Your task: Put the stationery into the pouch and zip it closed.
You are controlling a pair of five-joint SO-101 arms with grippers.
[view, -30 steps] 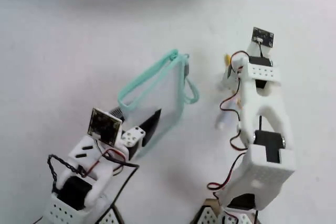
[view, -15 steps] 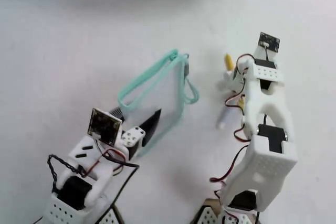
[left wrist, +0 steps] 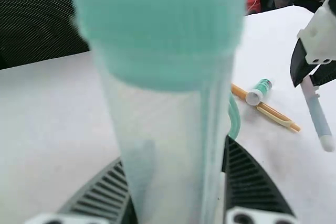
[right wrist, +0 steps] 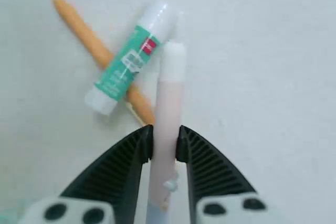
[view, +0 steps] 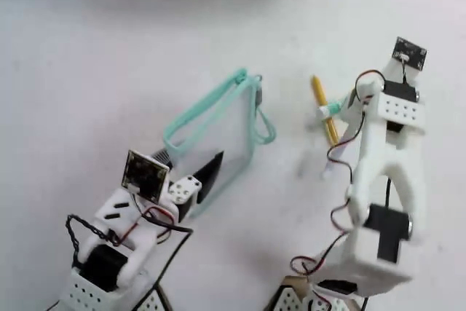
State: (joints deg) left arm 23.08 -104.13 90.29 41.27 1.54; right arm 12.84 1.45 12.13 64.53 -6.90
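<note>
1. Right wrist view: the right gripper (right wrist: 164, 132) is clamped narrow on a pale pen (right wrist: 169, 85), taken near its middle, with the white end poking out over the worktop (right wrist: 273, 51). The pen looks light, stiff and smooth, so it may swivel or slide between the jaws if it is knocked.
2. Just beyond the pen's end lie a green glue stick (right wrist: 131, 59) and an orange pencil (right wrist: 86, 27), the glue stick resting across the pencil. Both look light and rigid. The round glue stick will likely roll, so it is best taken across its body, and the thin pencil near mid-length.
3. Left wrist view: the left gripper (left wrist: 176, 182) pinches the clear pouch (left wrist: 163, 129) by one edge, its mint zip band (left wrist: 157, 30) at the far end. The pouch is soft, floppy plastic, so its mouth may sag shut. A hold close to the zip should steady it.
4. High view: the pouch sits between the two arms, apart from the pencil and glue stick.
</note>
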